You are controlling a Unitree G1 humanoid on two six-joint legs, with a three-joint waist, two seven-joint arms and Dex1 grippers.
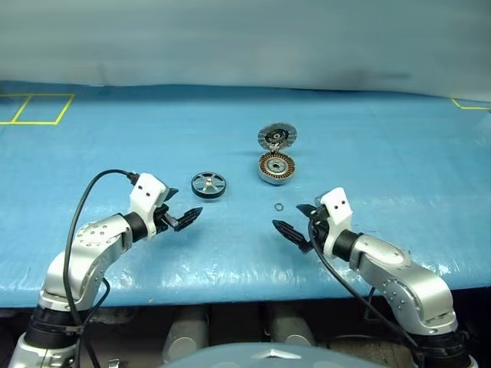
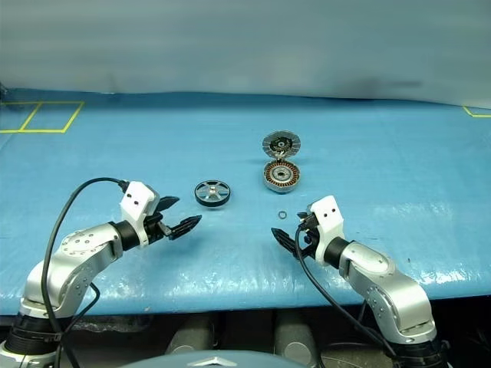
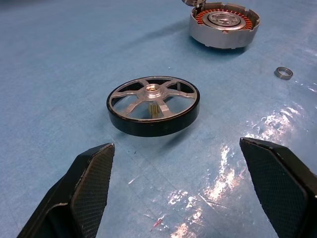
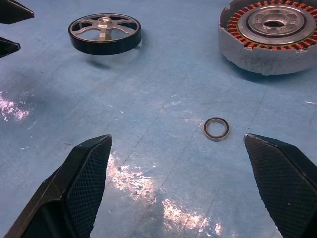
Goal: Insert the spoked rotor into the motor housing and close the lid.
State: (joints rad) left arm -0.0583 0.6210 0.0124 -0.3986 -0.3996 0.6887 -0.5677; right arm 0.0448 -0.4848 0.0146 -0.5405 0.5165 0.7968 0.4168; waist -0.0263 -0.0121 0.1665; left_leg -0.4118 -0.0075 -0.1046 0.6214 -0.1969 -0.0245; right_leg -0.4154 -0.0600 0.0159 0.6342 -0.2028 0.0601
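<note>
both grippers, left gripper and right gripper, hover wide open and empty. the spoked rotor lies just beyond the left gripper, left of the motor housing, whose lid stands open. pickup not begun; next, grasp the rotor's rim.

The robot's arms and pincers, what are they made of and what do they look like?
Both arms are rounded silver metal segments joined by black rings, each with a white block at the wrist. A black cable loops from each wrist back along the arm. The left gripper and right gripper each have two black pointed fingers whose inner pads carry a fine cross-hatched texture.
</note>
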